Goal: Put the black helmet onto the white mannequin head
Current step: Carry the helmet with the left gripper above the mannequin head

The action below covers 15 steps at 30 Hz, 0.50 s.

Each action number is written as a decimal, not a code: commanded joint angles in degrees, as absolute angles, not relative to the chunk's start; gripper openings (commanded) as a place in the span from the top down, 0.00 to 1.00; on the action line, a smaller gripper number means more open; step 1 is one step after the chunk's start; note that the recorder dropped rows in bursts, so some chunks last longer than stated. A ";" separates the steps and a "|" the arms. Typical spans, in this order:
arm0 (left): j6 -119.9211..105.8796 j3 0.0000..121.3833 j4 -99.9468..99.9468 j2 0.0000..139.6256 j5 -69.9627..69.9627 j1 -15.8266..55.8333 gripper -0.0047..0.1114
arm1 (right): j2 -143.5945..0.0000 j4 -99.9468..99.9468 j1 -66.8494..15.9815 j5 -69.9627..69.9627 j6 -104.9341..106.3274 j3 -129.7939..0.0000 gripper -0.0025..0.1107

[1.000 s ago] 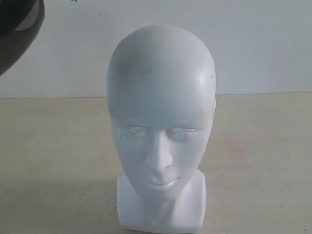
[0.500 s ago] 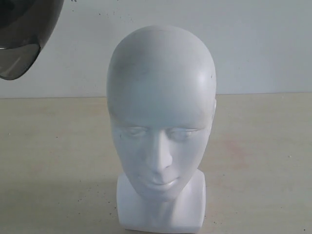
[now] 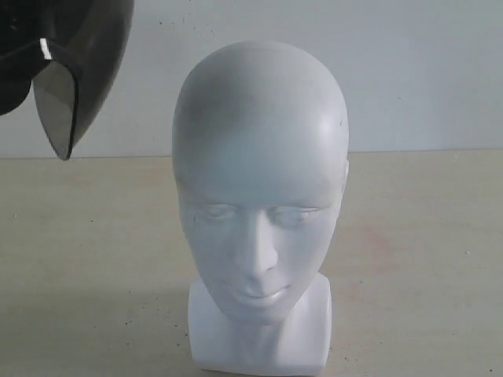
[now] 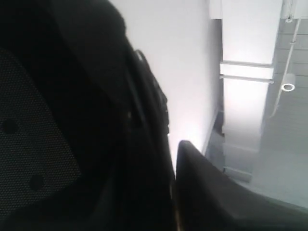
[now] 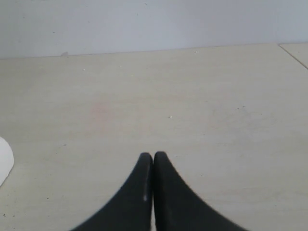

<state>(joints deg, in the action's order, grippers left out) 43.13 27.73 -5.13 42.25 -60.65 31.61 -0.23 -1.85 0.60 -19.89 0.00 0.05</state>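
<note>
Upper left, your left pincer (image 4: 168,163) is clamped on the black helmet (image 3: 94,55), aloft. Swing it above the white mannequin head (image 3: 259,196) on the worktop (image 3: 424,259), centre the opening over the crown, then lower straight. Your right pincer (image 5: 153,161) is together.

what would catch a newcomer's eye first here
The white mannequin head stands upright at the centre of the pale table, facing the camera. Next comes the black helmet with its smoky visor, hanging in the air at upper left, apart from the head.
</note>
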 commanded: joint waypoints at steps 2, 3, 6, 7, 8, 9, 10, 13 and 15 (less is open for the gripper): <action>50.96 28.60 -7.57 41.47 -69.96 31.52 0.92 | 0.00 -1.78 0.99 -19.13 0.00 0.00 0.98; 52.00 28.60 -7.57 41.47 -69.96 31.52 0.92 | 0.00 -1.78 0.99 -19.13 0.00 0.00 0.98; 56.28 28.60 -7.94 41.47 -69.96 31.52 0.92 | 0.00 -1.78 0.99 -19.13 0.00 0.00 0.98; 57.01 28.60 -7.94 41.47 -69.96 31.52 0.92 | 0.00 -1.78 0.99 -19.13 0.00 0.00 0.98; 58.09 28.60 -7.75 41.47 -69.96 31.52 0.92 | 0.00 -1.78 0.99 -19.13 0.00 0.00 0.98; 58.51 28.60 -7.52 41.47 -69.96 31.52 0.92 | 0.00 -1.78 0.99 -19.13 0.00 0.00 0.98; 60.04 28.60 -6.86 41.47 -69.96 31.52 0.92 | 0.00 -1.78 0.99 -19.13 0.00 0.00 0.98; 63.10 29.07 -6.89 41.47 -69.96 31.52 0.92 | 0.00 -1.78 0.99 -19.13 0.00 0.00 0.98; 65.82 29.90 -7.73 41.47 -69.96 31.52 0.92 | 0.00 -1.78 0.99 -19.13 0.00 0.00 0.98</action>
<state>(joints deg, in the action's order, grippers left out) 62.99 27.96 -6.65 42.25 -64.38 31.61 -0.23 -1.85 0.60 -19.89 0.00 0.05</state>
